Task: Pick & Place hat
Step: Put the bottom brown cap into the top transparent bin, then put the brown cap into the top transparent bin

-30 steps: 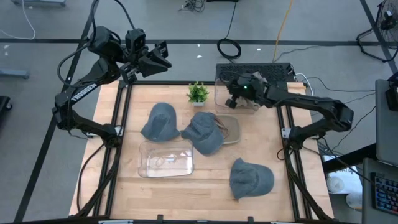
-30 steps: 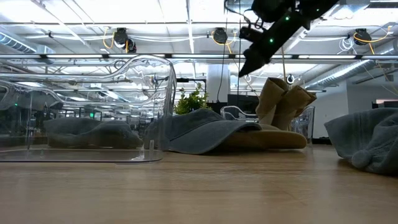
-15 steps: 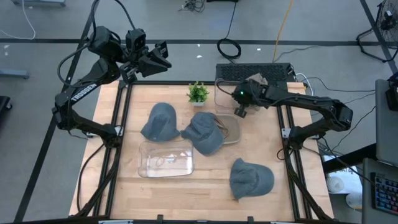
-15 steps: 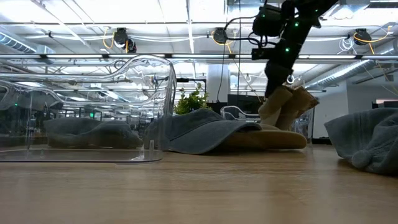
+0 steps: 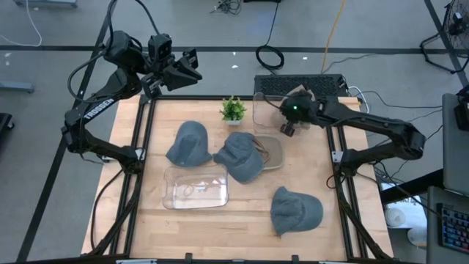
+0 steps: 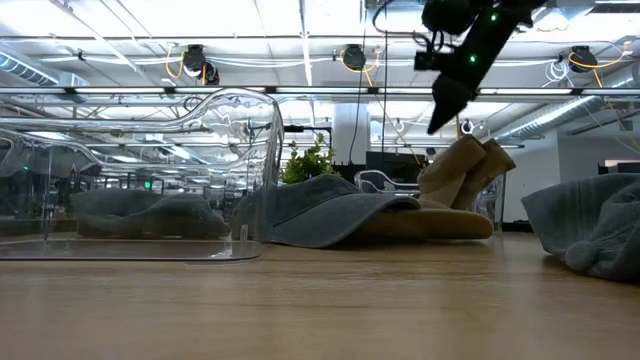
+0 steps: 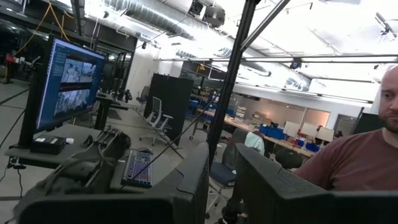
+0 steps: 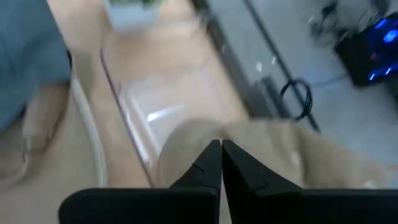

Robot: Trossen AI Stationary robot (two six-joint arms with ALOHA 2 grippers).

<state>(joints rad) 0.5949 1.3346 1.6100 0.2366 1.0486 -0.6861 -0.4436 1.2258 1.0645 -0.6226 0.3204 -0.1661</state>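
**At the far right corner, a tan hat awaits a fresh grasp**

At the back of the wooden surface (image 5: 242, 213), near its right-hand edge, the right end effector (image 5: 286, 129) hovers above a clear bin (image 5: 258, 116) in which a tan hat (image 6: 462, 172) sits, crumpled and leaning. In the low view that end effector hangs clear of the hat, with a gap of air between the two; its fingers are pressed together with nothing between them (the right wrist view shows the two dark tips meeting, the tan cloth below them).

Three grey-blue hats lie elsewhere: one at the left middle (image 5: 189, 142), one in the centre (image 5: 240, 155) overlapping another tan hat (image 5: 272, 152), and one toward the near right (image 5: 294, 210). A second clear bin (image 5: 195, 188) stands empty at the near left, and a small potted plant (image 5: 234, 109) stands at the back.

The left end effector (image 5: 192, 66) waits raised beyond the far left corner, off the surface; its fingers stand slightly apart in its wrist view and hold nothing. A person shows in the room behind.

My reading is that the step in hand is the pick itself, not yet achieved. The next move would call for spreading the fingers, lowering into the bin onto a fold of the tan hat, and closing firmly; the soft cloth and the bin's wall leave little room for error.
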